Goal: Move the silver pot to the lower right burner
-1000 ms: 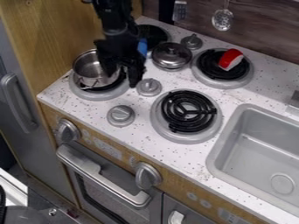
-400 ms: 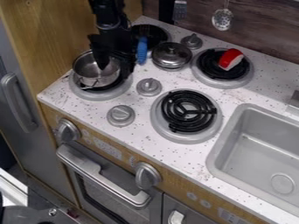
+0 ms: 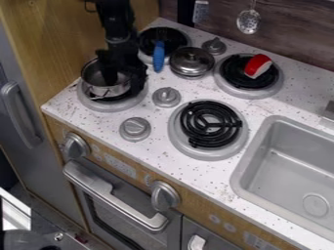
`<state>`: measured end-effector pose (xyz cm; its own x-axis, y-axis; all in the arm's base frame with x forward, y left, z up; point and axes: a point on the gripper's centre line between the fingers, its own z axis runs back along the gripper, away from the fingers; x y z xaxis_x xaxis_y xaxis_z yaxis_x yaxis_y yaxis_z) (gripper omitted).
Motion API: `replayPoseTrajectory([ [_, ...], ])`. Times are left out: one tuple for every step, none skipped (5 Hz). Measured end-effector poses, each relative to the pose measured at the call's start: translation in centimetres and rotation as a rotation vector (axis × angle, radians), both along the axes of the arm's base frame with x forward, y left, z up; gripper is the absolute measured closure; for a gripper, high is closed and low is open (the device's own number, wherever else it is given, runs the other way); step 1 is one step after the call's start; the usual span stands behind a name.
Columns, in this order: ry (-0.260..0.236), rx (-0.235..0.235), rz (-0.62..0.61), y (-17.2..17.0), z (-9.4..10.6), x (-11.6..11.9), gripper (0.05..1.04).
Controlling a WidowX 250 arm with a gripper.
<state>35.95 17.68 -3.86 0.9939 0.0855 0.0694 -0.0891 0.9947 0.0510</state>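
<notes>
- The black claw is hanging down over the silver pot, overlapping its rim and dipping partly into its mouth; whether it is standing wide or narrow, or is gripping the wall, I cannot tell.
- The silver pot is sitting upright on the lower left burner, just beneath the claw and spreading to its left in the view.
- The lower right burner is lying well apart from the claw, to its right and nearer the camera, its black coil showing inside a grey ring.
- The upper left burner is lying behind the claw and to its right, near the arm.
- A blue-handled utensil is resting to the right of the claw, its handle pointing toward the camera and overlapping the upper left burner.
- A round silver lid with a knob on top is lying farther right of the claw, between the two rear burners.
- A red-and-white toy piece is resting on the upper right burner, well to the claw's right.
- A grey stove knob is standing near the claw, to its lower right.
- A slotted spoon is hanging against the back wall, above the claw's level and far to its right.
- A grey sink is occupying the counter far to the claw's lower right.
</notes>
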Motion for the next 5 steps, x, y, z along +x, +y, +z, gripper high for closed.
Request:
replayPoseTrajectory([
  [-0.002, -0.008, 0.008, -0.1, -0.1, 0.0, 0.425],
  [0.001, -0.001, -0.014, -1.1, -0.1, -0.1, 0.693],
  [-0.003, 0.006, -0.05, -2.6, 0.3, 0.0, 0.909],
  [-0.044, 0.021, -0.121, -5.7, 1.7, 0.8, 1.004],
  [-0.055, 0.037, -0.23, -11.0, 2.3, 1.1, 1.014],
])
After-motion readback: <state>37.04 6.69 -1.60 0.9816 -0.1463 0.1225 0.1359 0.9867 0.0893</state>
